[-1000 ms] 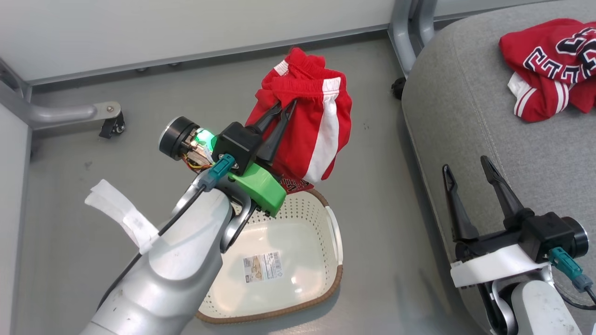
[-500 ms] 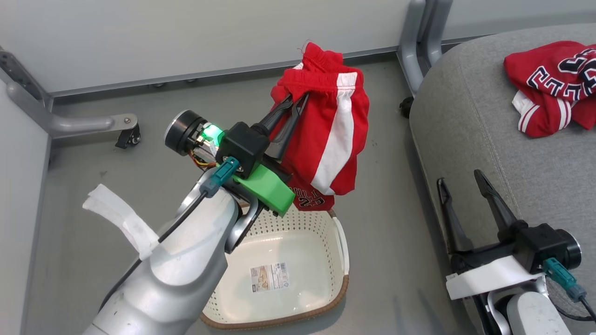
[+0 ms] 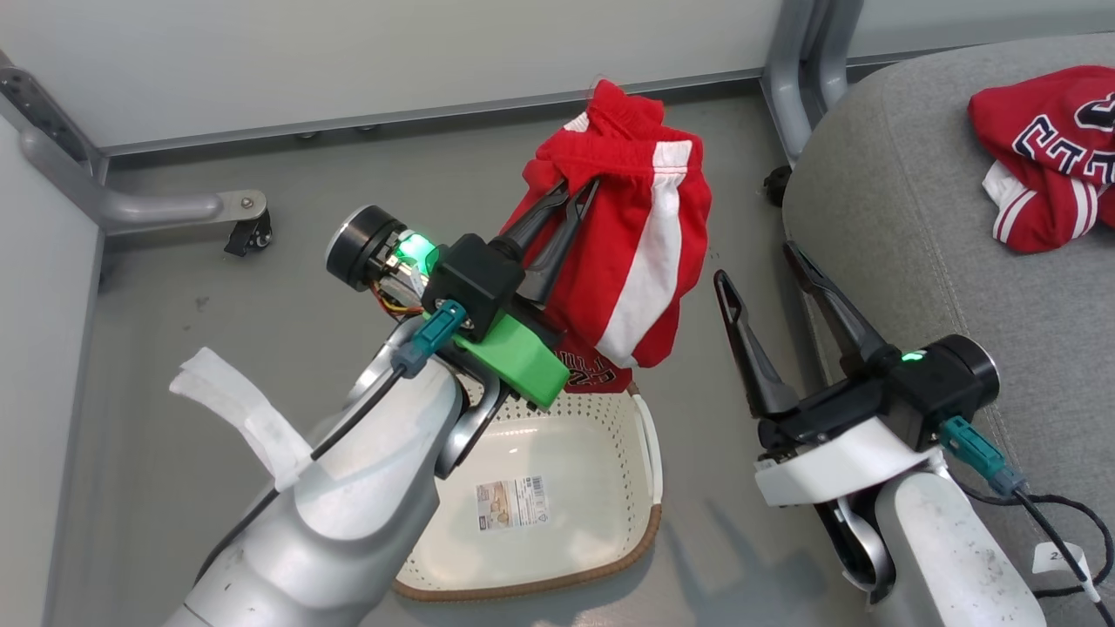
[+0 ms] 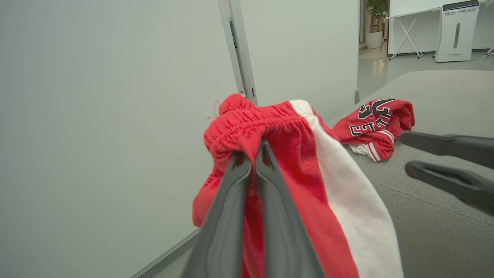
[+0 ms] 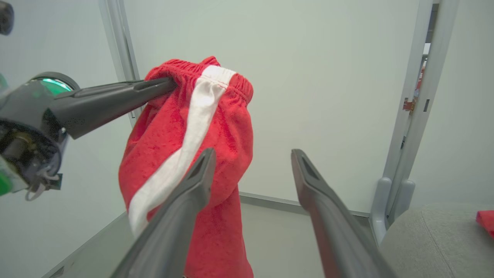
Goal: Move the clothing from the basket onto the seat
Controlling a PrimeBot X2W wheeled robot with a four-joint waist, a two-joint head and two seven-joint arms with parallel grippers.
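The shorts (image 3: 640,252) hang in the air above the far rim of the basket (image 3: 540,583), clear of it and over the floor (image 3: 261,348), just left of the seat (image 3: 915,261). The left claw (image 3: 579,187) is pinched tight on their gathered waistband, so the legs and white stripe dangle freely below. The jersey (image 3: 1054,165) lies crumpled on the seat, well in from its edge. Apart from its label sticker, what shows of the basket's floor is bare.

The right claw (image 3: 756,263) stands spread wide and holds nothing. It sits between the shorts and the seat's rounded edge, close beside the hanging cloth.

The step in hand looks like the handover to the right claw. To do it well, the left arm should hold the shorts steady with the waistband within the right claw's reach. The left grip should let go only once the right claw has closed firmly on the cloth. The right claw should close first, or the shorts may fall.
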